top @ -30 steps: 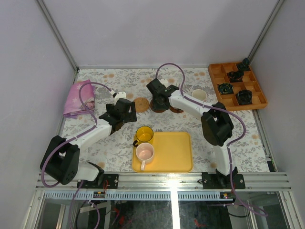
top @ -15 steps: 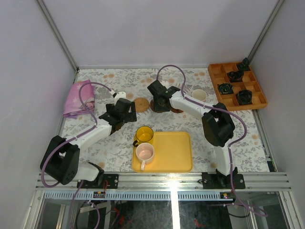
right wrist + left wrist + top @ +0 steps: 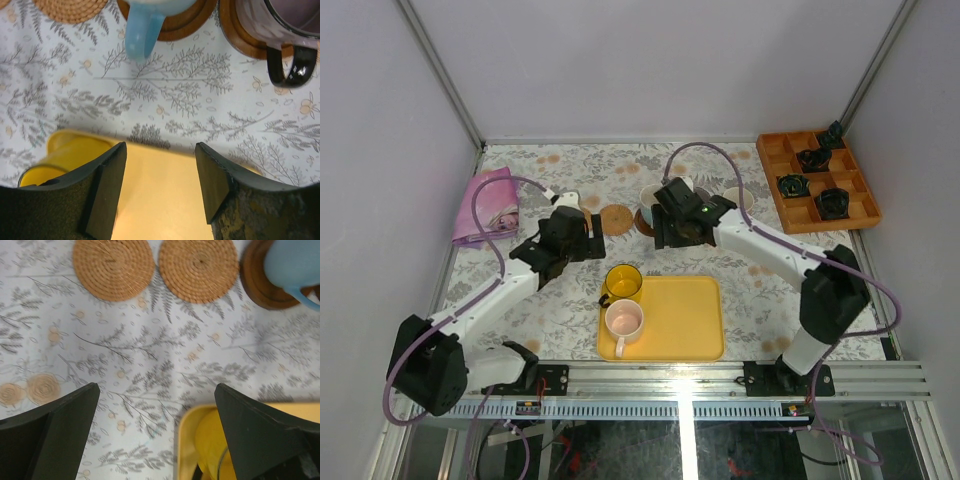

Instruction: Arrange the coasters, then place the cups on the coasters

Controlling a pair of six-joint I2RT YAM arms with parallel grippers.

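metal rail and both arm bases ran along the near edge, and the whole table wore a grey floral cloth [image 3: 570, 310] with pale walls on three sides. closest in sat the yellow tray [image 3: 685, 320], with the pink cup [image 3: 624, 320] on it and the yellow cup [image 3: 623, 281] at its far left corner. the left gripper [image 3: 156, 387] hung over that corner with its jaws spread wide and nothing in them, well short of the coasters. the right gripper [image 3: 160, 147] was spread too and empty, over the tray's far edge. just beyond it came the row: the left tan coaster [image 3: 113, 268] and the right tan coaster [image 3: 198, 270] side by side and bare. next was the blue cup [image 3: 292, 262] standing on a dark coaster [image 3: 260, 285], handle toward the tray, and then the purple-grey cup [image 3: 280, 20] on its own dark coaster [image 3: 235, 35]. further back lay a pink cloth [image 3: 485, 205] on the left and an orange divided tray [image 3: 770, 160] with black objects [image 3: 812, 158] on the right. a second before, the right gripper was down over the blue cup's spot and hiding it; it had since backed off toward the tray, and the left arm's elbow had dropped lower.
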